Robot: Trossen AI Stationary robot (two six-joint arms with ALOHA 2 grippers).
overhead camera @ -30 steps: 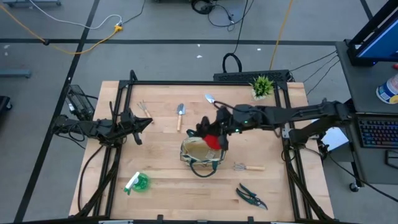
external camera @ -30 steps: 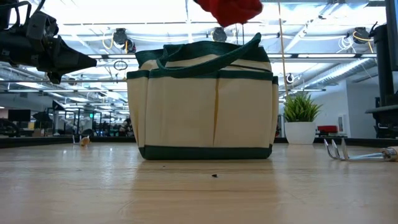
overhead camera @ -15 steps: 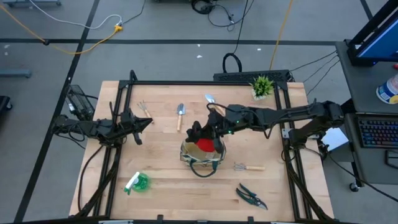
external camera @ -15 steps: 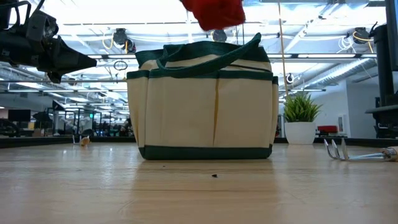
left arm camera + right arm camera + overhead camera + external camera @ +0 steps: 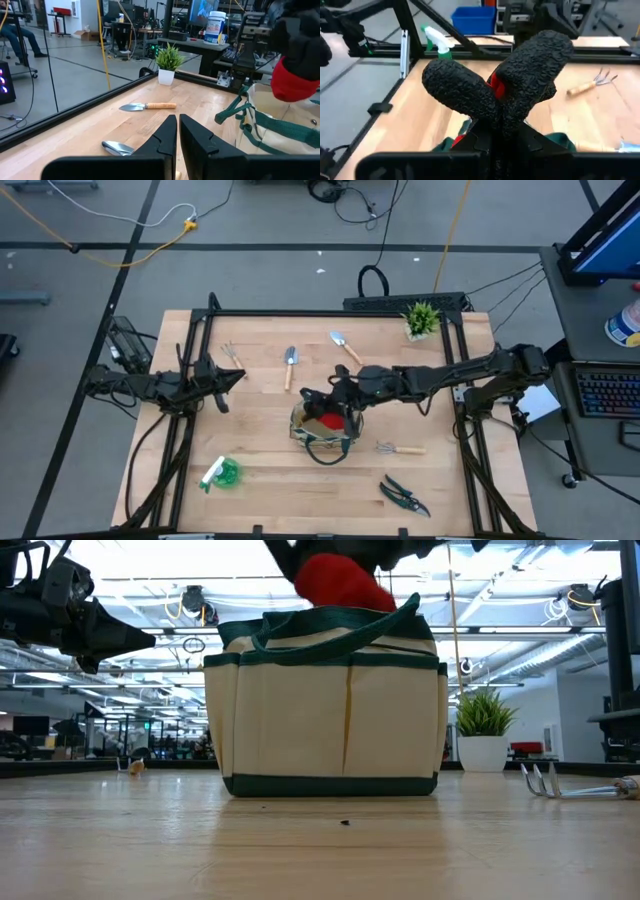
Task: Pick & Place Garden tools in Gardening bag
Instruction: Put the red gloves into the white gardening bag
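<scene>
The khaki gardening bag [image 5: 322, 435] with green trim stands upright at the table's middle [image 5: 330, 710]. Over its open top hangs the red-and-black item [image 5: 327, 418], held by my right gripper [image 5: 338, 402], which reaches in from the table's right. In the low view the item's red lower part [image 5: 335, 585] is level with the bag's handles. My left gripper [image 5: 177, 135] is shut on nothing and waits level at the table's left [image 5: 232, 376]. My right gripper is shut on the red-and-black item, coming from the table's right and slanting slightly down. In its wrist view the item's black textured lobes [image 5: 465, 90] and a red strip [image 5: 496, 85] stand in front of the fingers and hide the contact. The item hangs clear of the table, over the bag's opening.
On the table lie a fork [image 5: 232, 355], two trowels [image 5: 290, 365] [image 5: 345, 345], a small rake [image 5: 400, 448], dark shears [image 5: 403, 495] and a green-and-white item [image 5: 220, 473]. A potted plant [image 5: 422, 318] stands at the far right corner.
My right gripper has come down toward the bag's opening, drifting a little toward the table's left, and has rolled about its own line. The red-and-black item has sunk with it, from well above the bag to the level of the handles.
</scene>
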